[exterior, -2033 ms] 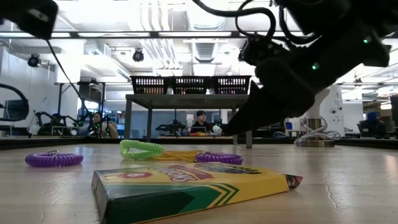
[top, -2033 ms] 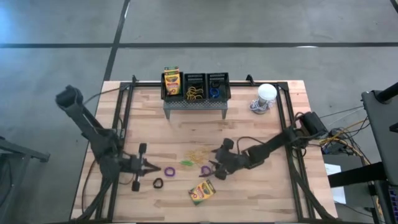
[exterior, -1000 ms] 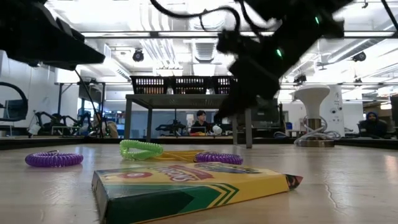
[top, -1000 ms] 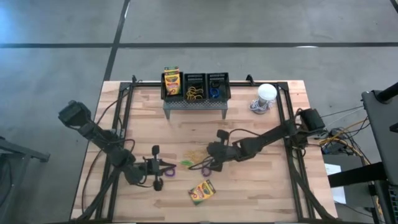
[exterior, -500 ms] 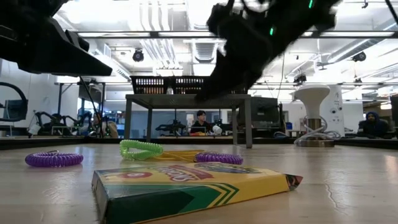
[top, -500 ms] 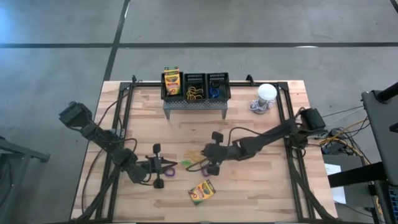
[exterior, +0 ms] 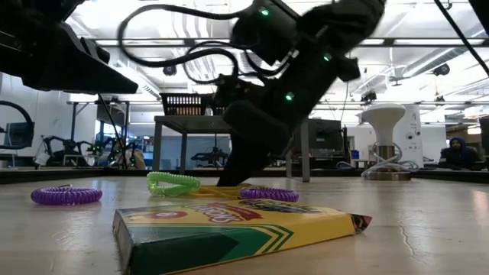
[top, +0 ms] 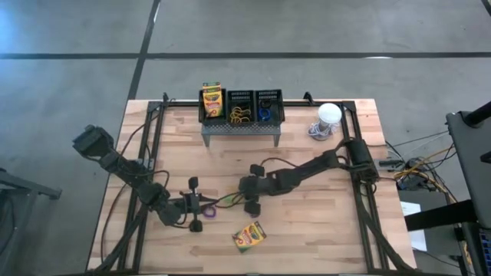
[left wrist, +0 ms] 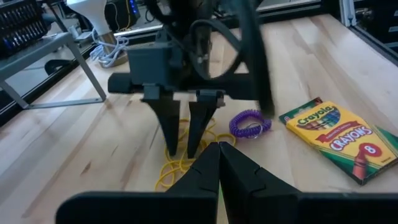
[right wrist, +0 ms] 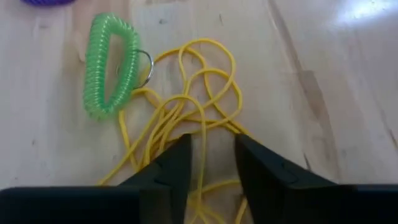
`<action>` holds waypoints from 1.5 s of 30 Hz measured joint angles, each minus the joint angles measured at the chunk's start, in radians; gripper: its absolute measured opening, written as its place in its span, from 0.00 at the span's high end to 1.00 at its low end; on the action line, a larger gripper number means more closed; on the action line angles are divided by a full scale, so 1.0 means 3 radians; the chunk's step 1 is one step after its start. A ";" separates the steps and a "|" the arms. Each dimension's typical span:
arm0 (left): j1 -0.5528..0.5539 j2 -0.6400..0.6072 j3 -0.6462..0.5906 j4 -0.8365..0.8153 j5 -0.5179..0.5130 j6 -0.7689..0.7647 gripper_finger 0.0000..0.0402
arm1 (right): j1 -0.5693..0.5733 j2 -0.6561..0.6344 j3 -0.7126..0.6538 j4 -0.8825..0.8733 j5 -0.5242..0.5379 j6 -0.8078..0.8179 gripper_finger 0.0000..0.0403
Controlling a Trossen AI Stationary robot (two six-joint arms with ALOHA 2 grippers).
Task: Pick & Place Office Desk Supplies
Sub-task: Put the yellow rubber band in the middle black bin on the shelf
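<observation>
My right gripper stands open, fingers pointing down onto a tangle of thin yellow loops at the table's middle. A green coiled loop lies flat just beside the tangle. My left gripper is shut and empty, a little left of the green loop. One purple loop lies near it, another lies by the right gripper. A crayon box lies flat near the front edge, and a black loop lies left of it. My right gripper comes at the yellow loops from above, its fingertips down among the strands. One yellow strand runs through the gap between the fingers. Whether the fingers touch the strands, I cannot tell.
Three black mesh bins sit on a grey perforated stand at the far edge; they hold a crayon box, yellow loops and blue loops. A white ball-like object with a cable stands at the far right.
My right gripper has travelled toward the table's left, away from the purple loop. It rose on the way, then came down onto the yellow loops. The loops and the crayon box lie where they lay.
</observation>
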 joint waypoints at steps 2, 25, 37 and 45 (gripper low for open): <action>0.0001 -0.0001 0.0000 -0.0014 0.0000 0.0000 0.97 | 0.0041 0.0017 0.0141 -0.0264 0.0164 -0.0023 0.84; 0.0398 -0.0004 0.0015 0.0932 0.0285 0.1200 0.95 | 0.0459 -0.1770 -0.0870 0.0411 0.2011 -0.0504 0.98; 0.1770 0.0132 0.0579 0.0917 0.2444 0.1218 0.60 | 0.0452 -0.1933 -0.1436 0.0908 0.1730 -0.0498 0.98; 0.1909 0.0596 0.1045 0.0648 0.2212 0.1400 0.52 | 0.0461 -0.1916 -0.1409 0.1054 0.1644 -0.0608 0.98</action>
